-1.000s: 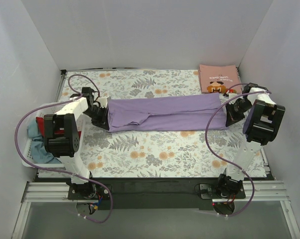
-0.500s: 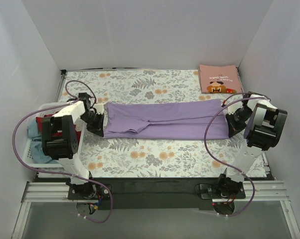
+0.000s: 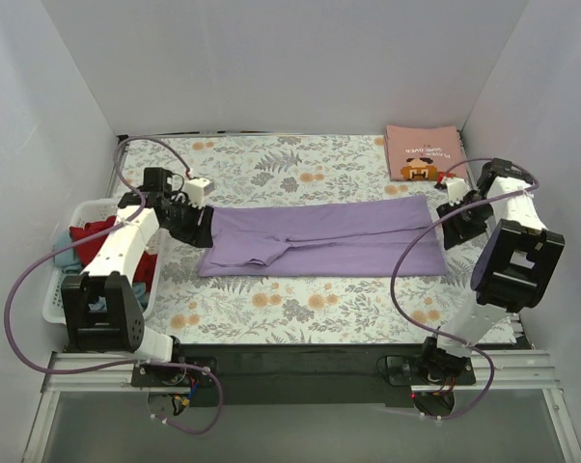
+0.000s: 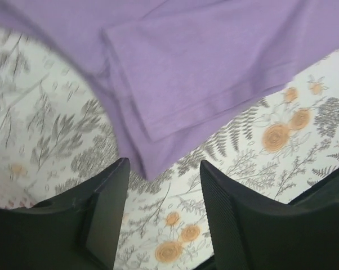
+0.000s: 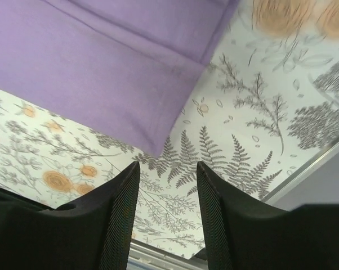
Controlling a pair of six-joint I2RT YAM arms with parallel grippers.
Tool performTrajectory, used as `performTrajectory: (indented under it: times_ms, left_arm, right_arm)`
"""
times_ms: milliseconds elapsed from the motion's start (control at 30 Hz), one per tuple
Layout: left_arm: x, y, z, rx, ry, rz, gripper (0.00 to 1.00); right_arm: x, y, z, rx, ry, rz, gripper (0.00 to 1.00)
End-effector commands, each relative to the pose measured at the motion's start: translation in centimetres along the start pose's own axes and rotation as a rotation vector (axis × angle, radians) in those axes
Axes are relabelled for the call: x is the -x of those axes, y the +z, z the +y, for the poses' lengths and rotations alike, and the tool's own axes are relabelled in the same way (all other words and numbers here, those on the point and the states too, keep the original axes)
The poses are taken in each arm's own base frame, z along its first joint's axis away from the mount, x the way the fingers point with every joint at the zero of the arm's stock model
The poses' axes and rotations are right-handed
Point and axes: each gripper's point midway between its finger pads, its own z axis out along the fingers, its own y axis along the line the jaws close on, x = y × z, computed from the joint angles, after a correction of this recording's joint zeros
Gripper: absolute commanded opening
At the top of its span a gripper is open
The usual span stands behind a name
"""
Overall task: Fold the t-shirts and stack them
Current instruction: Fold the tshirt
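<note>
The lavender t-shirt [image 3: 324, 236] lies folded into a long flat band across the floral cloth. My left gripper [image 3: 196, 214] hovers open just off its left end; in the left wrist view the shirt's corner [image 4: 158, 118] lies beyond the empty left gripper [image 4: 164, 216]. At the shirt's right end my right gripper [image 3: 453, 214] is open too. The right wrist view shows the shirt's corner [image 5: 119, 84] just ahead of the bare right gripper [image 5: 166, 216]. A folded salmon-pink t-shirt [image 3: 424, 151] with brown print rests at the back right corner.
A white basket [image 3: 59, 289] at the left edge holds red [image 3: 90, 237] and grey-blue [image 3: 70, 265] tees. Purple cables loop from both arms. White walls close in the table on three sides, and its metal edge [image 5: 304, 169] runs close to the right gripper.
Both grippers have opened and let go of the lavender shirt's ends after stretching it flat. Both have risen and drawn back slightly from the cloth.
</note>
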Motion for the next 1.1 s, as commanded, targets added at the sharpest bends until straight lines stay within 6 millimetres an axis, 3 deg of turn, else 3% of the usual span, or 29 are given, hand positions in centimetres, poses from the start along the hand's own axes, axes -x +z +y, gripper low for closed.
performTrajectory:
  times_ms: [0, 67, 100, 200, 367, 533, 700, 733, 867, 1067]
  left_arm:
    - [2.8, 0.5, -5.1, -0.095, 0.215, -0.087, 0.53]
    - [2.3, 2.0, -6.3, -0.087, 0.245, -0.061, 0.55]
    - [2.5, 2.9, -7.8, -0.102, 0.296, -0.06, 0.55]
    - [2.0, 5.3, -9.1, -0.074, 0.357, -0.012, 0.56]
    - [1.5, 8.3, -9.2, 0.009, 0.463, 0.05, 0.57]
    - [1.9, 9.8, -10.2, 0.005, 0.503, 0.069, 0.56]
    - [2.9, 10.8, -10.4, 0.019, 0.522, 0.065, 0.38]
    - [3.3, 11.3, -10.3, 0.022, 0.521, 0.07, 0.27]
    - [5.0, 12.0, -10.2, 0.047, 0.493, 0.043, 0.05]
    - [7.2, 12.8, -10.3, 0.063, 0.459, 0.02, 0.0]
  right_arm:
    - [4.2, -3.1, 3.9, 0.054, -0.069, -0.15, 0.51]
    - [5.0, -3.0, 5.0, 0.081, -0.07, -0.163, 0.49]
    - [5.3, -2.5, 5.8, 0.109, -0.053, -0.16, 0.48]
    - [5.3, -1.3, 6.6, 0.162, -0.019, -0.139, 0.45]
    - [4.8, -0.4, 7.0, 0.192, -0.007, -0.121, 0.43]
    - [4.7, 0.0, 6.8, 0.193, -0.007, -0.108, 0.43]
    - [4.6, 0.1, 6.5, 0.183, -0.013, -0.098, 0.42]
    - [4.5, 0.2, 6.5, 0.183, -0.014, -0.096, 0.42]
    - [4.6, 0.3, 6.4, 0.186, -0.011, -0.094, 0.42]
    - [4.4, 0.4, 6.3, 0.179, -0.018, -0.083, 0.42]
